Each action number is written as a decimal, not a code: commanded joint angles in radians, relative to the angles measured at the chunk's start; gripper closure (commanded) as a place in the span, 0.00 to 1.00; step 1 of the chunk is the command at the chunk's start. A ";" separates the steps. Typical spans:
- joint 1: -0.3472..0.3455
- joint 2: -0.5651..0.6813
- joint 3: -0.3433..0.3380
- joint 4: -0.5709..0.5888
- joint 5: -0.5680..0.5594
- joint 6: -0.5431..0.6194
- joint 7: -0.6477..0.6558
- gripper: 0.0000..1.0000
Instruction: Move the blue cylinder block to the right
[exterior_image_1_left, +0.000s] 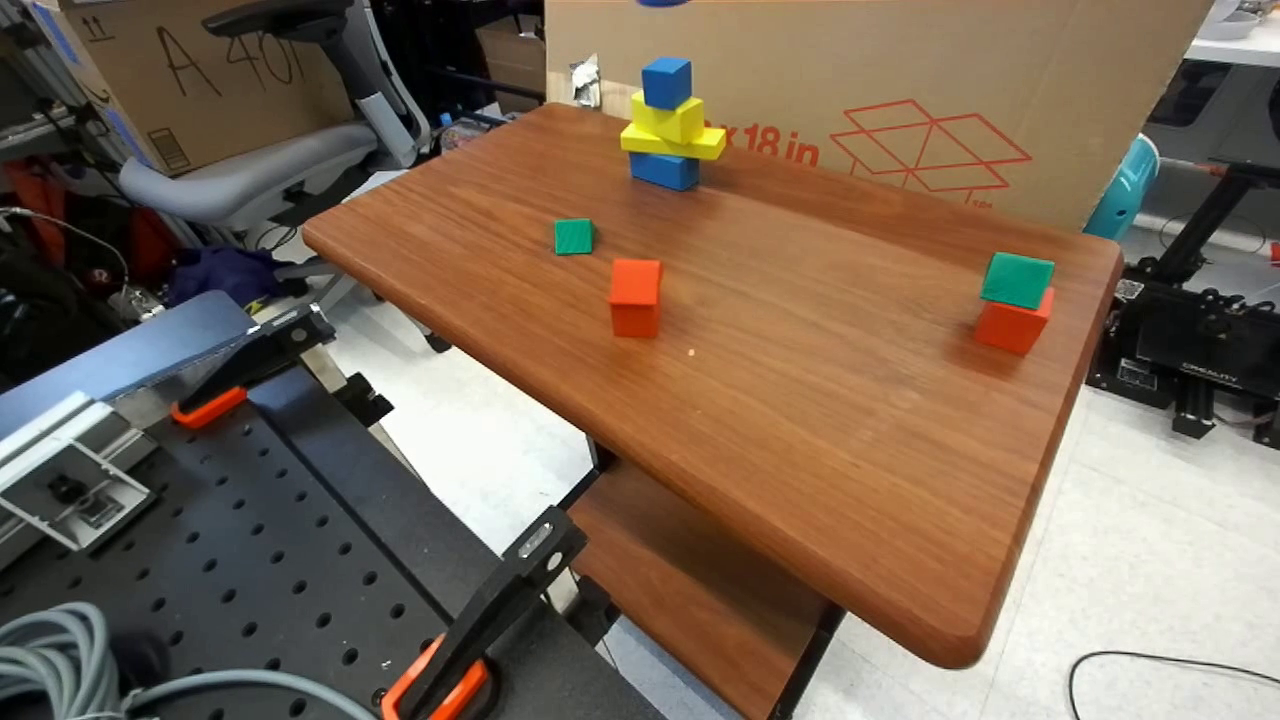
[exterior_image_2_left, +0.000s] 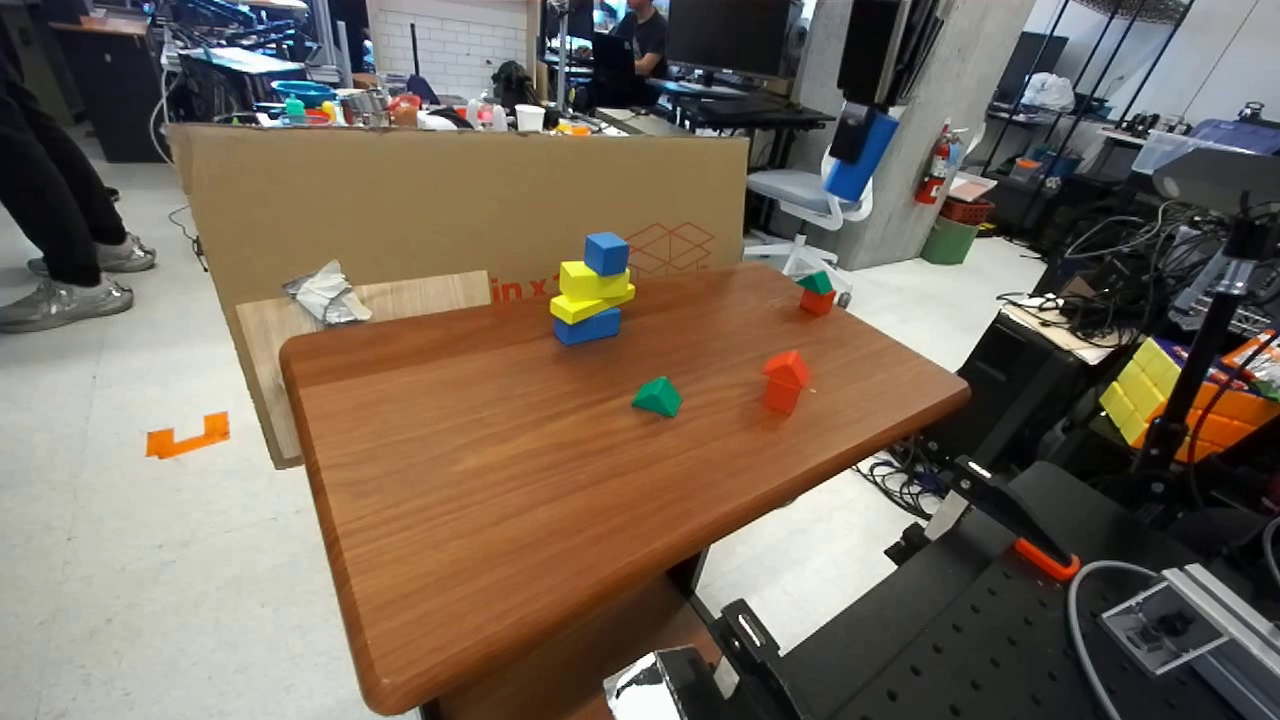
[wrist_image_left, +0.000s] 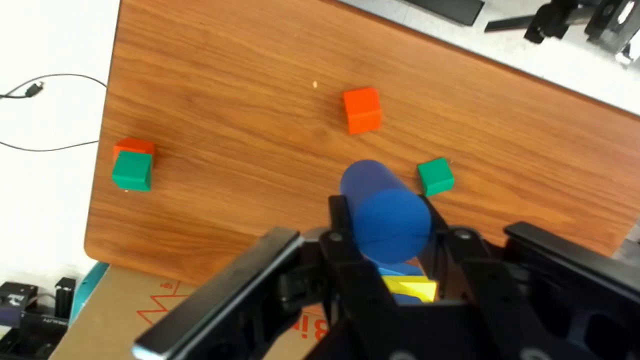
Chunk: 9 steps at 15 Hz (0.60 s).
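The blue cylinder block (wrist_image_left: 392, 225) is between the two fingers of my gripper (wrist_image_left: 384, 212) in the wrist view. The gripper is shut on it, with a finger against each side. In an exterior view neither the gripper nor the blue cylinder block (exterior_image_2_left: 868, 160) shows. In an exterior view only the bottom end of the blue cylinder block (exterior_image_1_left: 662, 3) shows at the top edge, above the block stack, and the gripper is out of view there.
On the table (exterior_image_1_left: 850, 400) stands a stack of yellow and blue blocks (exterior_image_1_left: 672, 140) with a blue cube on top. A green block (exterior_image_1_left: 574, 237), a red block stack (exterior_image_1_left: 636, 300) and a green-on-red stack (exterior_image_1_left: 1015, 300) also stand there. A cardboard sheet (exterior_image_1_left: 900, 60) rises behind the table.
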 joint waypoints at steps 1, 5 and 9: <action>-0.022 0.193 -0.022 0.233 0.072 -0.109 -0.029 0.92; -0.060 0.396 -0.007 0.450 0.075 -0.202 0.007 0.92; -0.062 0.586 -0.006 0.648 0.029 -0.276 0.108 0.92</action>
